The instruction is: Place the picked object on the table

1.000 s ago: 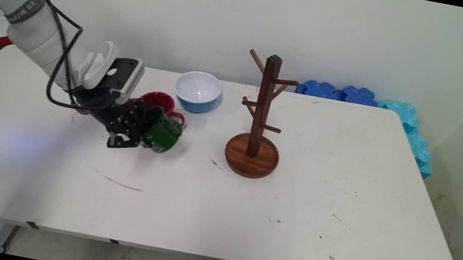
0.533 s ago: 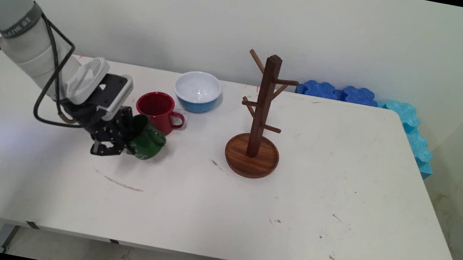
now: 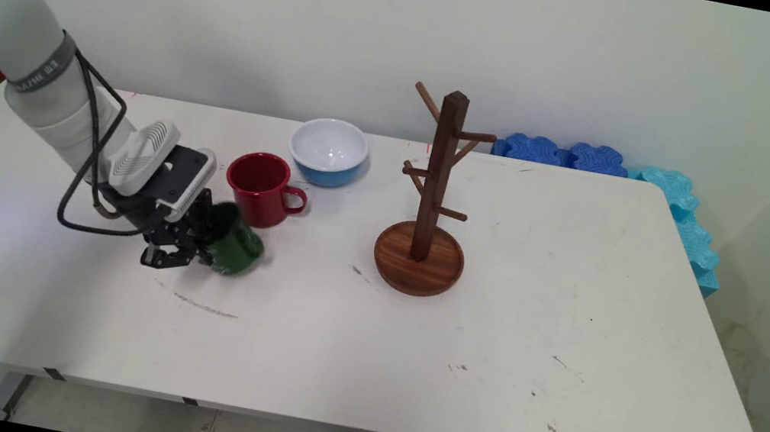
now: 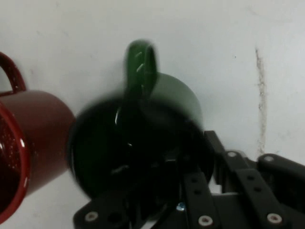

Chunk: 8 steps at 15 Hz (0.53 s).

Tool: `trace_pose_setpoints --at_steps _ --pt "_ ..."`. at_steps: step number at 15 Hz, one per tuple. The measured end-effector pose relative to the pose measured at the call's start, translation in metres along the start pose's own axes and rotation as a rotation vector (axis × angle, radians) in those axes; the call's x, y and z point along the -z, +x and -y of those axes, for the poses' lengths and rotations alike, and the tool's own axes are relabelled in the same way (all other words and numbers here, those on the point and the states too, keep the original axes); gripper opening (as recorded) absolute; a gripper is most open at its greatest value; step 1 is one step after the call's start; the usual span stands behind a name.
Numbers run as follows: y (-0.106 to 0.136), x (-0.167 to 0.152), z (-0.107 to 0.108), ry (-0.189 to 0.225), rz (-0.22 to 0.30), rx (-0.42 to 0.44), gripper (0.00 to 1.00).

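My black gripper (image 3: 198, 248) is shut on the rim of a dark green mug (image 3: 234, 250), which is tilted on its side just above the table, left of centre. In the hand view the green mug (image 4: 143, 138) fills the middle with its mouth towards the camera and its handle pointing up, and the gripper (image 4: 178, 169) clamps its rim from below. A red mug (image 3: 262, 189) stands upright on the table right behind the green one, handle to the right. In the hand view the red mug (image 4: 24, 143) sits at the left edge, close beside the green mug.
A blue bowl (image 3: 328, 151) with a white inside stands behind the red mug. A wooden mug tree (image 3: 431, 200) with several pegs rises from a round base right of centre. Blue foam blocks (image 3: 565, 154) line the table's far right edge. A scratch mark (image 3: 201, 305) lies in front of the gripper.
The gripper has carried the green mug to the left and downward, closer to the table, uncovering the red mug behind it.
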State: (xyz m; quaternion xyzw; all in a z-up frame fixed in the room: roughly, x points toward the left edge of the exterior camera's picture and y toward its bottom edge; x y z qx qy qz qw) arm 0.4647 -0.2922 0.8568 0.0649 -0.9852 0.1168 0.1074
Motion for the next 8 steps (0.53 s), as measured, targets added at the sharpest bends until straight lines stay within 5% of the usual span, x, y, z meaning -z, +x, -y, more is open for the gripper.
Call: trace_pose_setpoints --at_steps 1,8 --pt "-0.0006 -0.0021 -0.0005 0.001 0.004 -0.003 1.0" --pt "-0.0013 -0.0116 -0.0023 0.012 0.014 -0.023 1.0"
